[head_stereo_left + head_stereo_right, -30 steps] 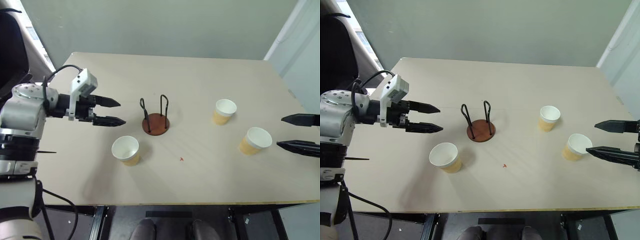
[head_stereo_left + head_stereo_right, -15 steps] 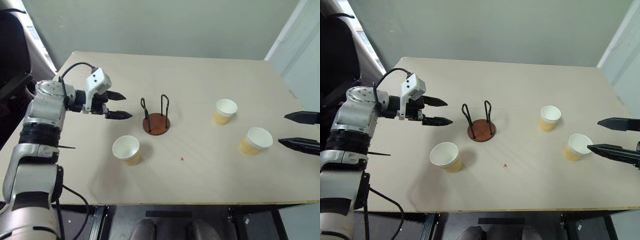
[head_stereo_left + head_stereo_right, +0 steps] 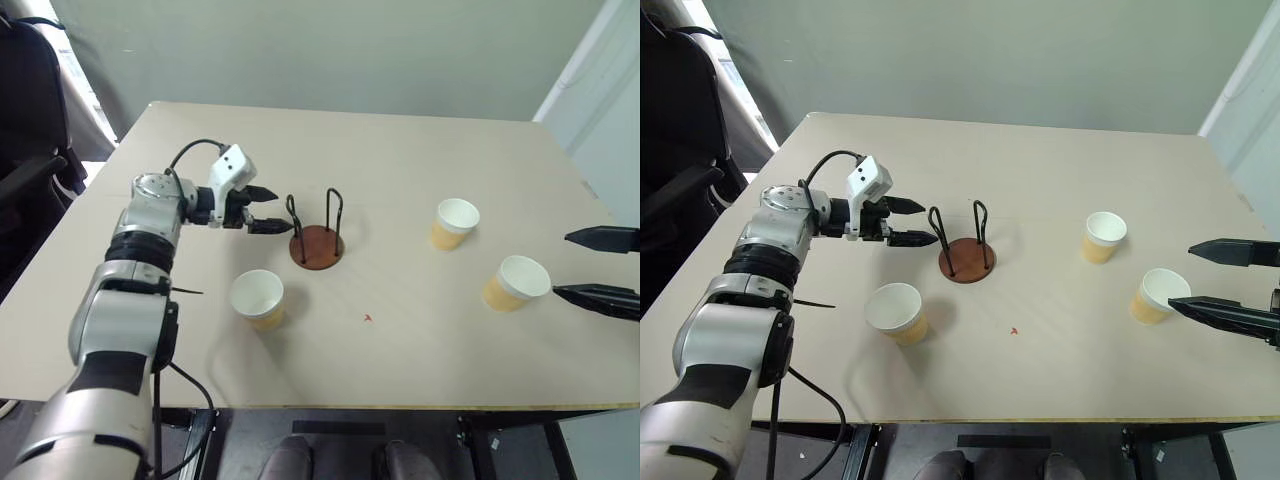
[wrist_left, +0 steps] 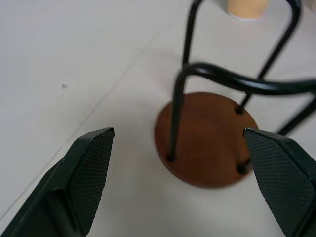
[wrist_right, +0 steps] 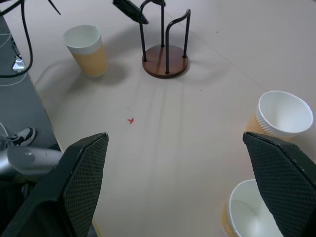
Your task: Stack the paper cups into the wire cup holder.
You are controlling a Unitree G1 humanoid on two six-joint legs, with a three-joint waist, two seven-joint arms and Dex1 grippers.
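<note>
A: How far along is the stacking?

B: Not begun, as far as I can judge. The wire cup holder stands empty on the table, and all three paper cups are apart from it, each sitting alone, none nested.

A: Where do the cups sit relative to the hands?

B: One cup is below and nearer the robot than the left gripper, near it but not touching. The second cup is between the holder and the right gripper. The third cup is just beside the right gripper's lower fingertip.

A: And the hands themselves?

B: Both stand wide and carry nothing. The left gripper's fingertips are just beside the holder's nearer wire loop; in its wrist view the wooden base lies between the two fingers, ahead of them.

A: Which way do things point?

B: Every cup is upright, mouth up, long axis vertical. The holder is upright too, its two loops rising straight from the round base.

A: What's left?

B: All of it: three cups to pick up and drop between the loops.
</note>
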